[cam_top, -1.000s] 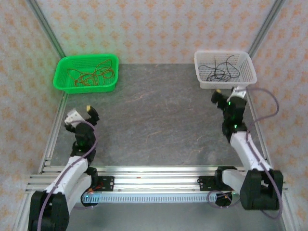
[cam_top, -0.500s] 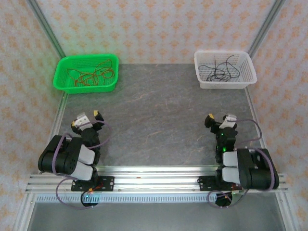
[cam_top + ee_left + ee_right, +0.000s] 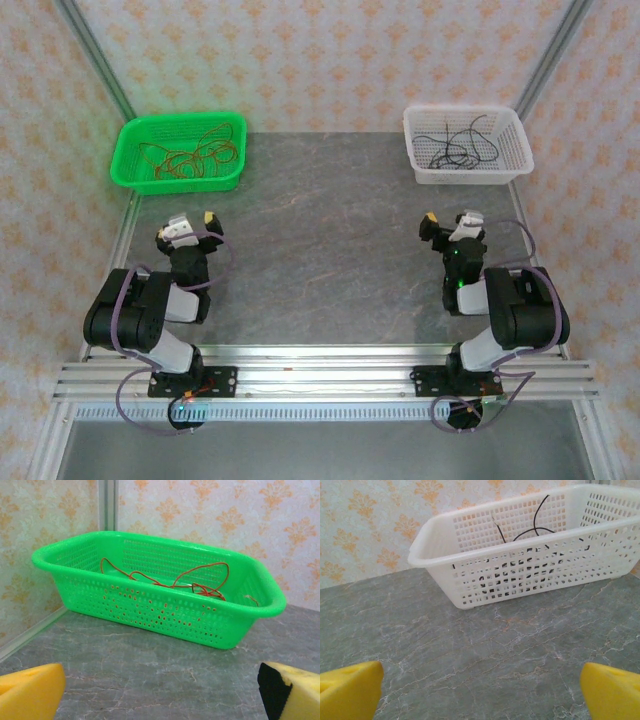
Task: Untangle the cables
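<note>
A green perforated plastic basket (image 3: 180,150) is set at the far left corner of the grey marbled tabletop (image 3: 320,260), and thin curly red cables (image 3: 188,157) are seen loosely coiled inside it. At the far right corner a white lattice plastic basket (image 3: 466,146) is placed, with thin black cables (image 3: 455,152) gathered in it, one end arching above the rim. The two bundles are found well apart, each in its own basket. The left gripper (image 3: 192,224) is held near the left edge, turned toward the green basket, its jaws spread wide and nothing grasped. The right gripper (image 3: 448,222) is held near the right edge, turned toward the white basket, likewise released and empty. In the wrist views yellow foam pads (image 3: 30,690) are seen at the lower corners, with bare tabletop between them.
</note>
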Action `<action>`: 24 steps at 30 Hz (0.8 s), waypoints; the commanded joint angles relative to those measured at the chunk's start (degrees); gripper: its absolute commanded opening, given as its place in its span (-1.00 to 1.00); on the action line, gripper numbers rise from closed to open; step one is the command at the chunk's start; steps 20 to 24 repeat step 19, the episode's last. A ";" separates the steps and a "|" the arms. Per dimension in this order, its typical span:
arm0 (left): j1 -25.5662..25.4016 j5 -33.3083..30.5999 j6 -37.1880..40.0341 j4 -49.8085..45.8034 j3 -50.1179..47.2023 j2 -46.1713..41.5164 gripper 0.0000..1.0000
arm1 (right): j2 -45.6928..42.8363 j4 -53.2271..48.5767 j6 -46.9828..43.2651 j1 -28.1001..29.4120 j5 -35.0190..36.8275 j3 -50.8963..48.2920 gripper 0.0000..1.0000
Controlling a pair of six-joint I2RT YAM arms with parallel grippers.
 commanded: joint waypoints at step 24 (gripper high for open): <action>0.46 8.83 3.00 -3.64 2.03 0.27 0.99 | -21.52 -13.87 -3.04 4.13 5.53 -1.00 0.99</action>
